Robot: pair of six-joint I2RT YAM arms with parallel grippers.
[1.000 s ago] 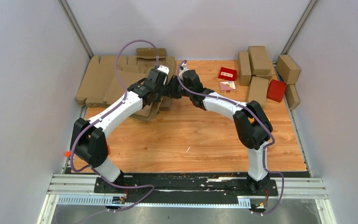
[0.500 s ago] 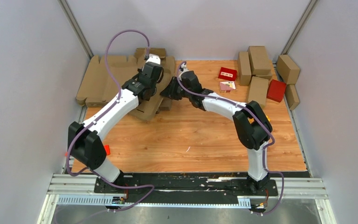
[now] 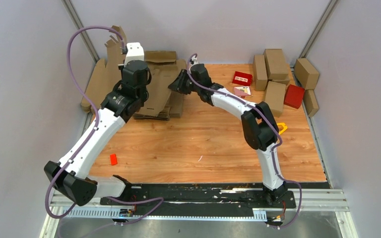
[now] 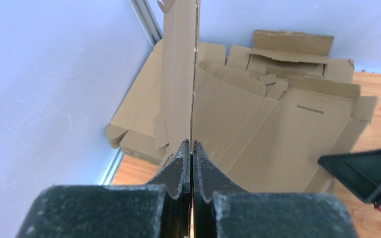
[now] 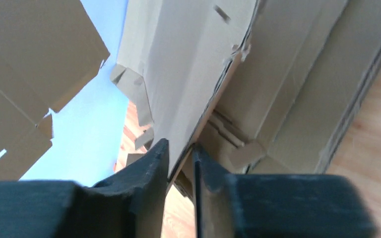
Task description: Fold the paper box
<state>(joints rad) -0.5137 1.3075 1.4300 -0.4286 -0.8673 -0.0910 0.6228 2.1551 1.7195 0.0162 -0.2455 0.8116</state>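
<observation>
The paper box (image 3: 114, 49), pinched upright by the left gripper's (image 4: 192, 148) jaws above the stack (image 3: 154, 113) at the table's (image 3: 203, 144) back left, should be lifted slowly as one sheet, a lower cardboard edge being straddled by the right gripper's (image 5: 181, 151) slightly spread jaws.

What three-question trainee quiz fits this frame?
1. True or false: the left claw is shut on a cardboard sheet.
2. Where is the plain red box? A far right; B in a claw; C on the sheet pile.
3. Fill in: the sheet in the left claw stands ___.
Key: 1 true; 2 A; 3 upright.
</observation>
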